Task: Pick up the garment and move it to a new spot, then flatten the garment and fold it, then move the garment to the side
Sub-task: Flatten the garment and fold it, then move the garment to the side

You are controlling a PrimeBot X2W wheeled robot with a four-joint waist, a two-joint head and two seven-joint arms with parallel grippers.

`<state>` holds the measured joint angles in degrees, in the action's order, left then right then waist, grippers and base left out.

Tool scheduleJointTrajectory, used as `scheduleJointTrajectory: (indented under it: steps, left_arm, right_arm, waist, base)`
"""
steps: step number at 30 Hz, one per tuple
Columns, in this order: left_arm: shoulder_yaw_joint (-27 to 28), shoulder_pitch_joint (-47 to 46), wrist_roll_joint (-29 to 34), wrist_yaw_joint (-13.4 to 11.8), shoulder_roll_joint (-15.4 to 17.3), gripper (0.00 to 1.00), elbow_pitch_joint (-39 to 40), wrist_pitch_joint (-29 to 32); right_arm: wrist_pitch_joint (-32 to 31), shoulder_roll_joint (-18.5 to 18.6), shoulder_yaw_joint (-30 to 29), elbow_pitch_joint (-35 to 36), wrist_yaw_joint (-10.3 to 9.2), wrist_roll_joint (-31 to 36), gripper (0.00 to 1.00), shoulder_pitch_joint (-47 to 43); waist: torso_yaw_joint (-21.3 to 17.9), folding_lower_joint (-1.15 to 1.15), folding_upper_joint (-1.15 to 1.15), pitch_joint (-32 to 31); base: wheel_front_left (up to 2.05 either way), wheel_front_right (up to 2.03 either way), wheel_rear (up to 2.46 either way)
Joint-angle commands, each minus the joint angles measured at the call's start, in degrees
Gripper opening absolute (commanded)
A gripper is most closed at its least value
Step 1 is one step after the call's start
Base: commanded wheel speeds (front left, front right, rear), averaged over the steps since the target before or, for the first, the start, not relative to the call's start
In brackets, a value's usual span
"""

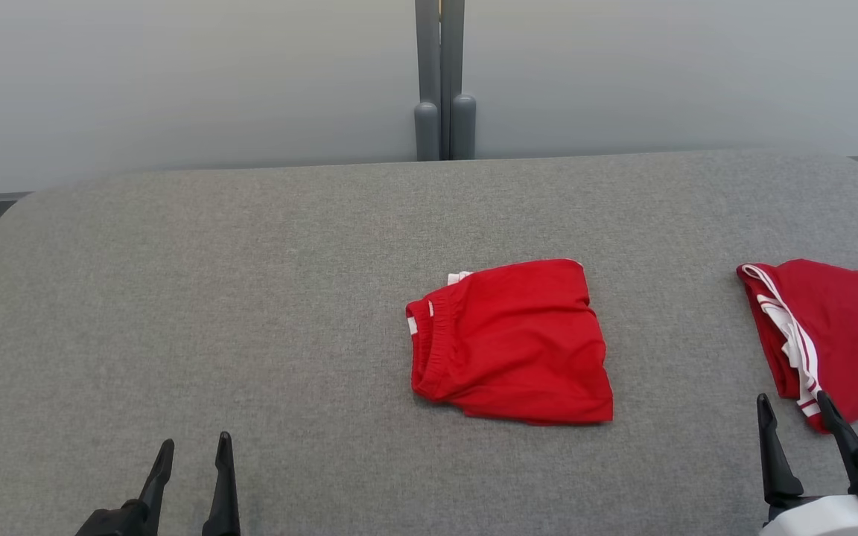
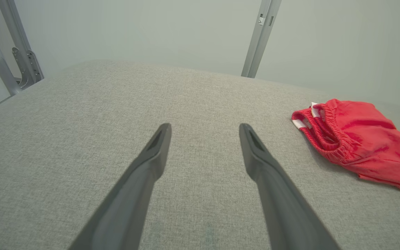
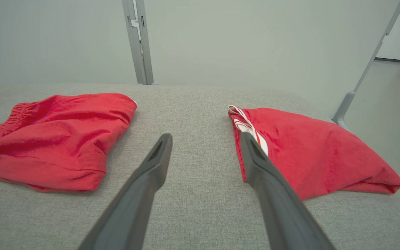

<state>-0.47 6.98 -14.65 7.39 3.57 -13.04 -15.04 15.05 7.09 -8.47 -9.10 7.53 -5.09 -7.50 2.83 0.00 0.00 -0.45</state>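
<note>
Grey woven cloth covers the table (image 1: 250,298), and both arms wait low at its near edge. At the far left, the left gripper (image 1: 196,441) hangs just over bare cloth with its two dark fingers spread wide and nothing between them. It is well apart from any clothing.

Toward the middle lie the red shorts (image 1: 518,342), doubled over into a compact, roughly square shape. The elastic waistband (image 1: 429,335) faces the left gripper and the hem lies toward the right. Nothing touches them.

Further right, the right gripper (image 1: 792,398) is likewise fully open and empty. In the right wrist view its fingers point into the strip of table between the two pieces of clothing. The right-hand finger crosses in front of the striped edge of the second red garment (image 1: 846,327), which lies at the table's right end, but I cannot tell whether it touches it.

My reading is that the shorts are the piece in hand. They look folded rather than spread, so either the first pick-up or the final move aside comes next. Either way, a gripper must travel to the shorts, come down on an edge and close through all the layers so the fold holds together when lifted. The right gripper is the nearer one.
</note>
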Motion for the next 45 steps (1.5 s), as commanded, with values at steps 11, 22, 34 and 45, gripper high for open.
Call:
scheduleJointTrajectory:
  steps: [11, 22, 34, 45]
  left_arm:
    - [0.28, 0.18, 0.09, 0.18, -0.15, 1.00, 0.77, -0.14]
    - [-0.63, -0.60, -0.29, 0.18, -0.36, 1.00, 2.00, -0.14]
    - [-4.34, -6.05, -1.07, 0.18, -0.51, 1.00, 1.33, -0.14]
    - [-5.80, -8.94, -1.51, 0.18, -0.61, 1.00, 1.54, -0.14]
  right_arm:
    - [0.14, 0.12, 0.74, 1.83, -0.10, -0.80, 1.00, 1.68]
    - [-15.61, 3.95, 8.76, -1.92, -0.10, -9.05, 1.00, 13.01]
    - [-49.71, 4.35, 14.39, -10.49, -0.06, -16.97, 1.00, 32.58]
    - [-55.35, 2.07, 13.69, -20.32, -0.06, -17.70, 1.00, 38.60]
  waist:
    - [0.18, 0.00, 0.00, -0.05]
    - [0.16, 0.00, 0.00, 1.85]
    - [3.53, 0.00, 0.00, 8.31]
    - [6.80, 0.00, 0.00, 11.97]
  base:
    - [0.00, 0.00, 0.00]
    - [0.00, 0.00, 0.00]
    - [0.00, 0.00, 0.00]
    - [0.00, 0.00, 0.00]
